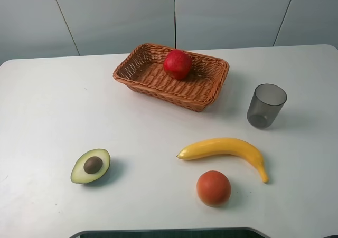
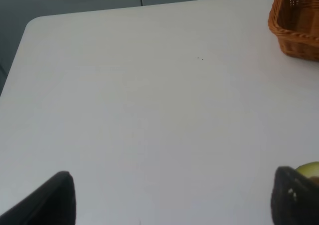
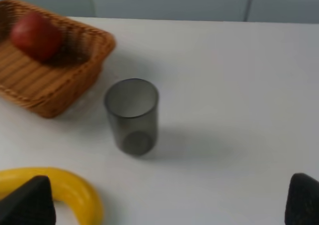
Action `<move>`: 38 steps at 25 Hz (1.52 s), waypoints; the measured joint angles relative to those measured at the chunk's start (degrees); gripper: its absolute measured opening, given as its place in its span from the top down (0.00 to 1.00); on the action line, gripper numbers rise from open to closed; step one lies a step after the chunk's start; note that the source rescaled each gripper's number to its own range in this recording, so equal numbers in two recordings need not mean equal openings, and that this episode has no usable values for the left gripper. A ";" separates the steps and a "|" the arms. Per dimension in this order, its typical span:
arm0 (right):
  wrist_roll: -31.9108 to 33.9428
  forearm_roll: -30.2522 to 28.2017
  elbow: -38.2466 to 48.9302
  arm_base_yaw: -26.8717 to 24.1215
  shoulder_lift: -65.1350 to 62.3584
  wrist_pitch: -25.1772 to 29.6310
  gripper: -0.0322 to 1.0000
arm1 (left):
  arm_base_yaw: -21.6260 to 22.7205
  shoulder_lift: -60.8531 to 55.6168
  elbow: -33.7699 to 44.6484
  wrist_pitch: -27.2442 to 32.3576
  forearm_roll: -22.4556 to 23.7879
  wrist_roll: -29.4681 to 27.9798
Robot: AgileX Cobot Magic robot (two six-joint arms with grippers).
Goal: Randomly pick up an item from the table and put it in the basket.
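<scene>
The red apple [image 1: 178, 64] lies inside the orange-brown wicker basket [image 1: 206, 87] at the back middle of the white table [image 1: 47, 106]. It also shows in the right wrist view [image 3: 36, 36], inside the basket [image 3: 60, 93]. Neither arm shows in the high view. My left gripper [image 2: 172, 197] is open and empty, with both fingertips [image 2: 52, 200] apart over bare table; a corner of the basket [image 2: 294, 28] is in its view. My right gripper [image 3: 167, 202] is open and empty, its fingertips [image 3: 25, 205] wide apart.
A grey translucent cup [image 1: 266, 105] stands to the right of the basket. A yellow banana [image 1: 227, 149] and an orange-red round fruit [image 1: 213, 188] lie at the front right. A halved avocado [image 1: 91, 165] lies at the front left.
</scene>
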 joint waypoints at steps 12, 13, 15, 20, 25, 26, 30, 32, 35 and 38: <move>0.00 0.00 0.00 -4.76 0.00 -0.02 0.01 | 0.00 0.00 0.00 0.00 0.00 0.00; 0.00 -0.09 0.00 -4.76 0.00 -0.02 0.01 | 0.00 0.00 0.00 0.00 0.00 0.00; 0.00 -0.09 0.00 -4.40 0.00 -0.02 0.01 | 0.00 0.00 0.00 0.00 0.00 0.00; 0.00 -0.09 0.00 -3.85 0.00 -0.02 0.01 | 0.00 0.00 0.00 0.00 0.00 0.00; 0.00 -0.09 0.00 -3.85 0.00 -0.02 0.01 | 0.00 0.00 0.00 0.00 0.00 0.00; 0.00 -0.09 0.00 -3.85 0.00 -0.02 0.01 | 0.00 0.00 0.00 0.00 0.00 0.00; 0.00 -0.09 0.00 -3.85 0.00 -0.02 0.01 | 0.00 0.00 0.00 0.00 0.00 0.00; 0.00 -0.09 0.00 -3.85 0.00 -0.02 0.01 | 0.00 0.00 0.00 0.00 0.00 0.00; 0.00 -0.09 0.00 -3.85 0.00 -0.02 0.01 | 0.00 0.00 0.00 0.00 0.00 0.00; 0.00 -0.09 0.00 -3.85 0.00 -0.02 0.01 | 0.00 0.00 0.00 0.00 0.00 0.00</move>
